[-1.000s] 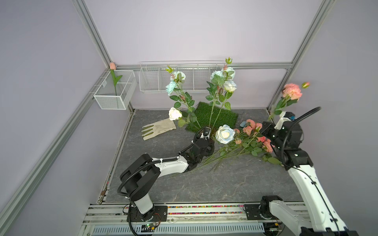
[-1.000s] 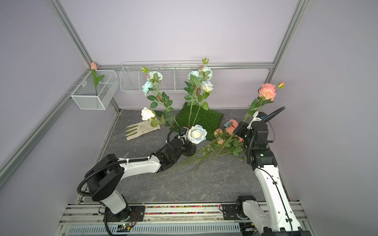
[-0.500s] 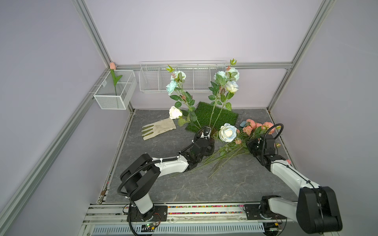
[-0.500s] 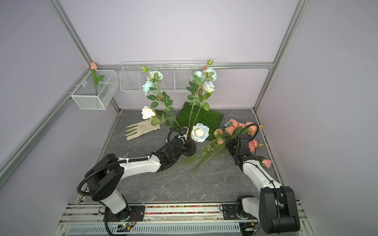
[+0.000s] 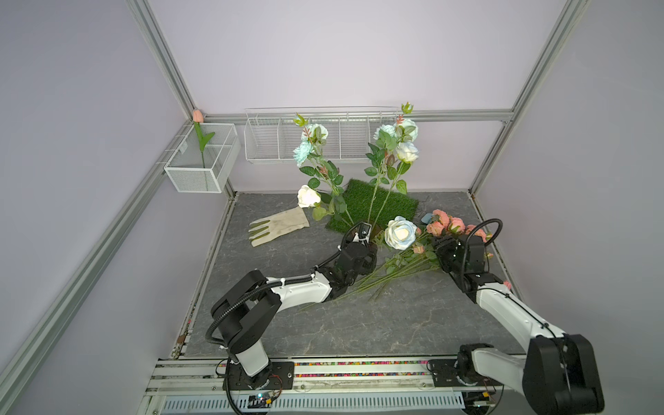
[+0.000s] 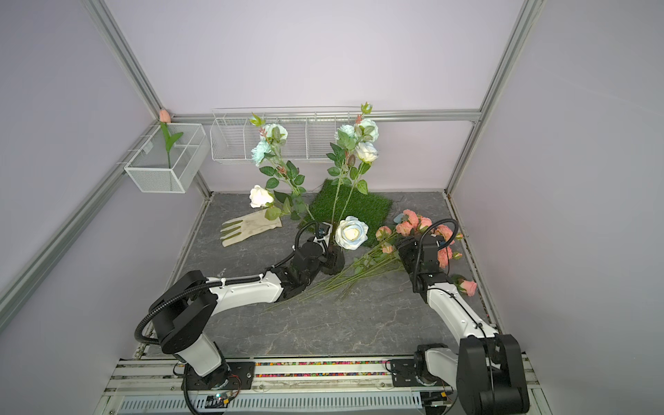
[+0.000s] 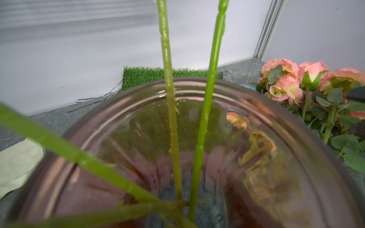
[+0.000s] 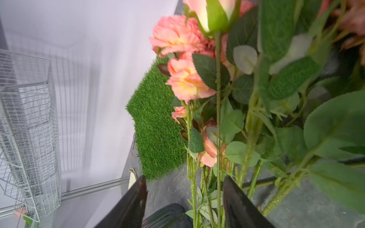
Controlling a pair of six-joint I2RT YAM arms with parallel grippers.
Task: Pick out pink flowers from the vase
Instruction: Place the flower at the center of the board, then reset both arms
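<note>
Right gripper (image 8: 184, 179) is spread wide over the heap. A couple of thin stems run between its black fingers (image 8: 136, 199), nothing pinched. The pink flowers (image 5: 445, 225) lie on the table (image 5: 359, 323) just right of the vase (image 6: 333, 261), blooms toward the back corner and stems fanned toward the front. Left gripper (image 6: 321, 253) is clamped on the vase, I judge (its wrist view looks straight down the glossy ribbed throat). Only green stalks of the white and pale blue roses (image 6: 351, 233) stand in it. These sprays should be light, with wiry plastic stems and soft ruffled fabric heads that crush easily, so I'd take any of them on bare stem below the leaves, never the bloom. The glass looks slick and tippy
</note>
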